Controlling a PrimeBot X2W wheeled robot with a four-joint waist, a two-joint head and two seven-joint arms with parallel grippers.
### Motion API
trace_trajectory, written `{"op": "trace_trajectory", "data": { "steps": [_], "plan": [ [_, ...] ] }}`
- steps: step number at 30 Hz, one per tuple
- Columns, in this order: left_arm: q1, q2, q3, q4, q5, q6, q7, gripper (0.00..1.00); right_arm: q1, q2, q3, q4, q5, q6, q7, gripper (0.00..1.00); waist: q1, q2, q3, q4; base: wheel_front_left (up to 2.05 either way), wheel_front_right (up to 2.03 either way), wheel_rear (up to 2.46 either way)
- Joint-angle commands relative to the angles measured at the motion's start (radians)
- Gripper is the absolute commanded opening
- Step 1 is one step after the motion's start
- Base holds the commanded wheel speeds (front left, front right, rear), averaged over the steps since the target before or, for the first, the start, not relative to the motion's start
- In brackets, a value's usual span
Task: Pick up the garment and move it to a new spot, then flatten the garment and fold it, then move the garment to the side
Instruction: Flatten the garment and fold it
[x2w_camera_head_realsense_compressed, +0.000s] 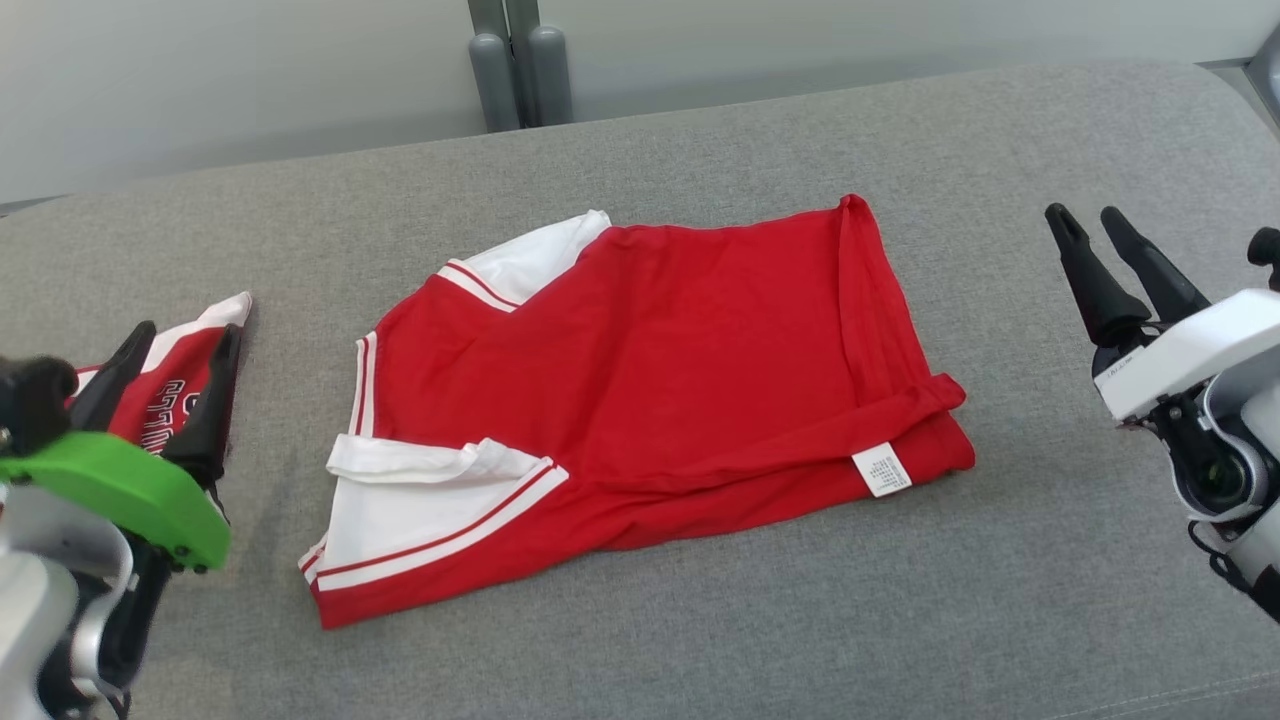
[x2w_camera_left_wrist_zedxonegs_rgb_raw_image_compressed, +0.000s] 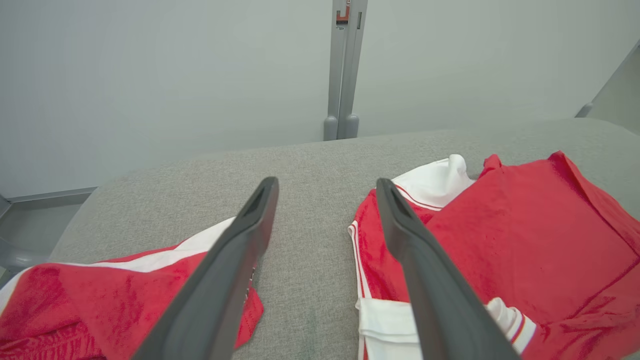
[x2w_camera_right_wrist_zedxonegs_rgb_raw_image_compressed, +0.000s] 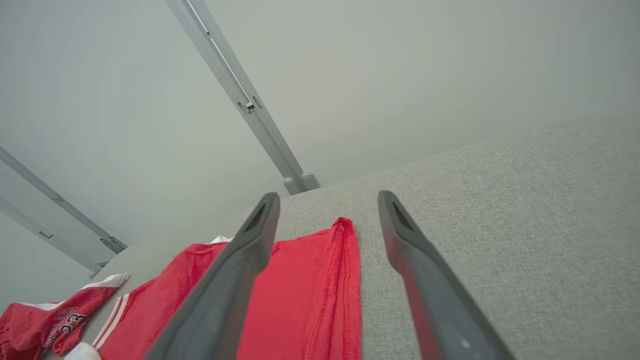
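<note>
Both claws are released, fingers spread with nothing held between them. My left claw (x2w_camera_head_realsense_compressed: 188, 335) sits at the lower left of the head view, dark fingers pointing up under a green wrist cover. My right claw (x2w_camera_head_realsense_compressed: 1085, 215) is at the right edge, apart from the cloth, above bare grey fabric. The garment (x2w_camera_head_realsense_compressed: 650, 380), red with white sleeves trimmed in red stripes, lies unfolded and rumpled in the middle of the grey fabric-covered worktop (x2w_camera_head_realsense_compressed: 700, 620). A small white label (x2w_camera_head_realsense_compressed: 881, 470) shows at its lower right corner. A second cloth (x2w_camera_head_realsense_compressed: 165, 395), also red and white with dark lettering, lies at the left, partly behind my left claw's fingers. From the left wrist view, the claw (x2w_camera_left_wrist_zedxonegs_rgb_raw_image_compressed: 326, 185) frames bare worktop, with the second cloth (x2w_camera_left_wrist_zedxonegs_rgb_raw_image_compressed: 75, 300) on one side and the garment (x2w_camera_left_wrist_zedxonegs_rgb_raw_image_compressed: 525, 235) on the other. From the right wrist view, that claw (x2w_camera_right_wrist_zedxonegs_rgb_raw_image_compressed: 328, 197) looks over the garment's (x2w_camera_right_wrist_zedxonegs_rgb_raw_image_compressed: 305, 300) hemmed edge. A grey post (x2w_camera_head_realsense_compressed: 520, 70) stands behind the worktop.
</note>
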Motion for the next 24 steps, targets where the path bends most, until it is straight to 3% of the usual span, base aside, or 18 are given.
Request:
{"op": "trace_trajectory", "data": {
  "steps": [1,4,10,15,20,24],
  "plan": [
    [0.051,-0.02,0.004,-0.023,0.019,0.05,-0.051,1.0,0.064,0.028,-0.05,-0.005,-0.055,0.0,-0.002,1.0,0.0,0.0,-0.001,0.0,0.0,0.0,0.0],
    [0.147,-0.038,0.014,-0.058,0.068,0.167,-0.15,1.0,0.174,0.088,-0.156,-0.031,-0.187,0.001,-0.002,1.0,0.0,0.0,-0.001,0.002,0.0,0.0,0.0],
    [0.271,-0.074,-0.004,-0.108,0.075,0.272,-0.171,1.0,0.332,0.133,-0.189,-0.045,-0.315,0.0,0.041,1.0,0.0,0.0,0.009,0.016,0.0,0.0,0.0],
    [0.292,-0.071,-0.049,-0.088,0.061,0.293,-0.089,1.0,0.359,0.181,-0.207,-0.026,-0.378,0.0,0.145,1.0,0.0,0.0,0.013,0.02,0.0,0.0,0.0],
    [0.266,-0.079,-0.111,-0.046,0.035,0.268,0.044,1.0,0.34,0.227,-0.238,0.002,-0.443,0.0,0.218,1.0,0.0,0.0,0.01,0.023,0.0,0.0,0.0],
    [0.244,-0.094,-0.129,-0.019,0.025,0.275,0.095,1.0,0.33,0.255,-0.261,0.007,-0.503,0.0,0.259,1.0,0.0,0.0,0.01,0.024,0.0,0.0,0.0]
  ]
}}
